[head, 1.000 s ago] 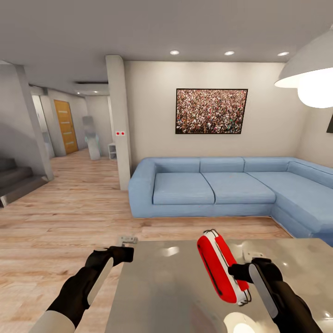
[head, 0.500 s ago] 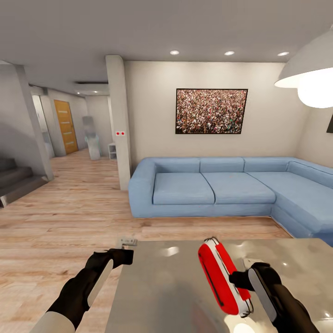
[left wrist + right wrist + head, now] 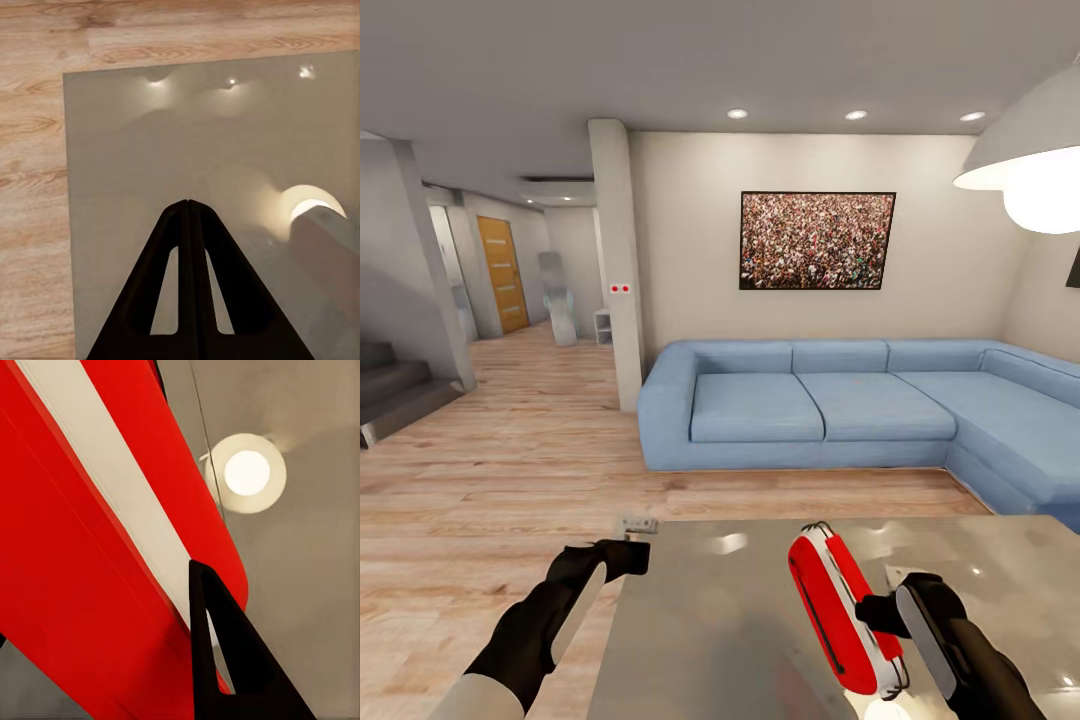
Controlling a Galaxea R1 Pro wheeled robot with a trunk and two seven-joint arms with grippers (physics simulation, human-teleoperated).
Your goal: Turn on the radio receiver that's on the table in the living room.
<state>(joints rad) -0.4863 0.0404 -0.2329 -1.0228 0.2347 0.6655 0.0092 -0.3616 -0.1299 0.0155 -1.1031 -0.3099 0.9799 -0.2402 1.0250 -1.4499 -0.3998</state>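
The radio receiver point(image 3: 838, 612), red with a white band and a thin wire handle, hangs tilted on edge just above the glossy grey table point(image 3: 710, 640). My right gripper point(image 3: 876, 612) is shut on its right side. In the right wrist view the red and white body point(image 3: 90, 540) is very close, with one dark finger point(image 3: 232, 667) lying against it and the other hidden behind it. My left gripper point(image 3: 628, 556) hovers over the table's left far corner, shut with nothing in it; its fingers point(image 3: 187, 225) are pressed together above the grey top point(image 3: 135, 135).
A blue L-shaped sofa point(image 3: 830, 410) stands beyond the table under a framed crowd picture point(image 3: 816, 240). A white pendant lamp point(image 3: 1030, 160) hangs at the upper right. A white pillar point(image 3: 618, 260), stairs point(image 3: 390, 385) and a hallway with an orange door point(image 3: 500, 272) lie to the left across wood-plank floor point(image 3: 510, 480).
My right gripper has sunk slightly toward the table with the radio receiver in it, drawing a little nearer to me. The left arm has barely shifted.
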